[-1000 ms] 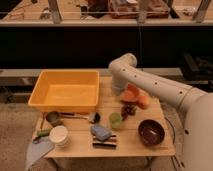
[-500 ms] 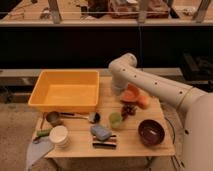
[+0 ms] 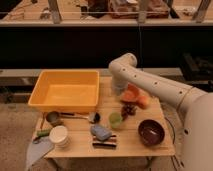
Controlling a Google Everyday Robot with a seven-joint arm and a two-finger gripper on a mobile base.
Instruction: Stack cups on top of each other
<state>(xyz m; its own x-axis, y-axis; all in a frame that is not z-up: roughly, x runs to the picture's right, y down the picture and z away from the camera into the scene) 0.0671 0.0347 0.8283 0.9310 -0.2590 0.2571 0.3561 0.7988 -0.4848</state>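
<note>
My gripper [image 3: 128, 108] hangs low over the back-right part of the table [image 3: 127, 146], just behind and to the left of 2 orange items [image 3: 135, 96] and just behind the pale green cup [image 3: 115, 119]. It shows only as a pale clump at the end of my white arm, so I cannot tell whether it is apart or together, and I see nothing carried in it.

Compared with the 2 earlier views, I find no visible change: my arm keeps the same bend and the gripper sits at the same spot above the green cup. All 3 cups are where they were. For the task, I judge this means no stacking has begun and I am paused or only creeping toward a first grasp.

Going outward, the green cup stands alone near the table's middle. The dark grey cup [image 3: 52, 118] sits well to the left, by the front of the yellow tub [image 3: 62, 104]. The cream-white cup [image 3: 59, 135] stands just in front of the grey one, near the front-left edge. Between them and the green cup lie a long utensil [image 3: 76, 116] and a blue block [image 3: 101, 132]. The maroon bowl [image 3: 151, 132] rests at the front right, apart from every cup.
</note>
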